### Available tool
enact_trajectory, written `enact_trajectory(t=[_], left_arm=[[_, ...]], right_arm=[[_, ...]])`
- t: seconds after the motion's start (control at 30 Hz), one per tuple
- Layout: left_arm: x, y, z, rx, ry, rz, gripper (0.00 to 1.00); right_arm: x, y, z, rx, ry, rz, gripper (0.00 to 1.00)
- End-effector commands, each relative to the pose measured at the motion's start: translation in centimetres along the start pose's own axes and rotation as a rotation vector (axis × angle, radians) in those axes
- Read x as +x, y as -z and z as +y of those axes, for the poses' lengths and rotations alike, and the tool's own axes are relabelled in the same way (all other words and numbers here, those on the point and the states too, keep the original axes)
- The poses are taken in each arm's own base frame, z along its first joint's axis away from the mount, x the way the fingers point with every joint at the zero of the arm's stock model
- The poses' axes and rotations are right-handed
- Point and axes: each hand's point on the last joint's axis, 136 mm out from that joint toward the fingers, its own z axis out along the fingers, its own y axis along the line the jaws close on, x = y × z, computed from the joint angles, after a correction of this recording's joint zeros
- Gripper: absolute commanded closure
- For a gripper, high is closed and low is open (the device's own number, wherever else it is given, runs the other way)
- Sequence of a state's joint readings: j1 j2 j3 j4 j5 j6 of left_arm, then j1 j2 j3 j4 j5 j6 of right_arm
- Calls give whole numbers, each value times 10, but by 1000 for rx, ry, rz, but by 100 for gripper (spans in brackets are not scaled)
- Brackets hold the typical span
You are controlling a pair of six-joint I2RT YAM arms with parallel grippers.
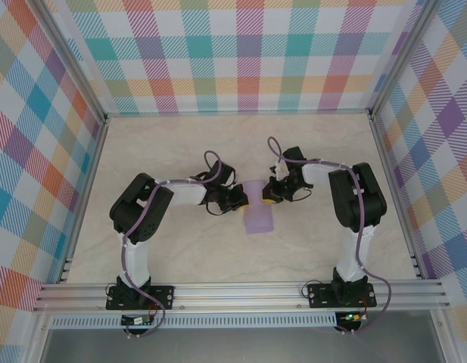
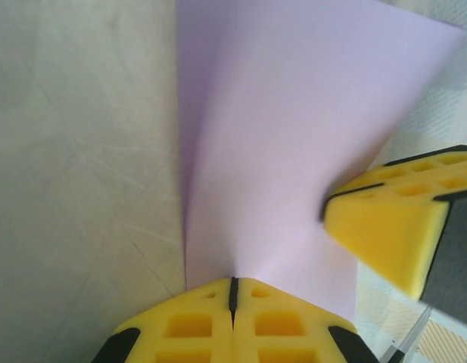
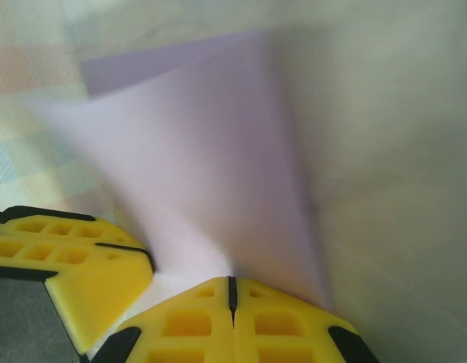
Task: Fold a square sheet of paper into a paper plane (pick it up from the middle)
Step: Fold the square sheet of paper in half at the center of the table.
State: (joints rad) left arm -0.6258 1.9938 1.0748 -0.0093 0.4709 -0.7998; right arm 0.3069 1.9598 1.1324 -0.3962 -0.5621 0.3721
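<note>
Top external: left gripper (image 1: 243,199) and right gripper (image 1: 269,195) were at opposite long sides of one lavender sheet of paper (image 1: 259,215), which lay mid-table (image 1: 180,249) between the two arms. Count: two grippers, one sheet.

Left wrist: left gripper (image 2: 234,293) had its yellow pads pressed together, the sheet's edge pinched at their seam; the sheet (image 2: 278,151) rose away, creased. One right-gripper finger (image 2: 384,227) touched its side.

Right wrist: right gripper (image 3: 231,291) likewise clamped tight on the sheet (image 3: 218,166); a left-gripper finger (image 3: 74,261) sat just beside.

Beige table (image 1: 180,257), plaid walls (image 1: 241,53)
</note>
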Motion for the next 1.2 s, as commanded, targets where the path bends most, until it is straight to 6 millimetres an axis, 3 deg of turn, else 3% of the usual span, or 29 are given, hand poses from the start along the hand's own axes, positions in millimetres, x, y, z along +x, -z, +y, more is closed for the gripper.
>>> enact_trajectory(t=[0.0,0.1,0.27,0.37,0.5,0.67,0.83,1.07,1.17], left_arm=[[95,-4,177,-586,251,219,100],[95,-5,177,-579,250,218,100],[90,-5,170,-562,235,213,100],[89,-5,168,-560,231,211,100],[89,-4,167,-563,227,212,100],[90,-3,169,-569,229,217,100],[93,-3,173,-584,233,225,100],[101,-1,183,-610,240,245,100],[102,-1,184,-607,241,245,100]], right_arm=[[-11,22,-28,63,-37,-75,100],[-19,37,-27,79,-40,-128,100],[-23,53,20,-20,44,-189,100],[-16,35,43,-65,91,-128,100],[-10,5,53,-88,112,-45,100],[-14,-11,48,-89,111,-24,100],[-27,-13,22,-54,57,-58,100],[-57,9,-27,43,-61,-174,100],[-70,24,-28,71,-78,-234,100]])
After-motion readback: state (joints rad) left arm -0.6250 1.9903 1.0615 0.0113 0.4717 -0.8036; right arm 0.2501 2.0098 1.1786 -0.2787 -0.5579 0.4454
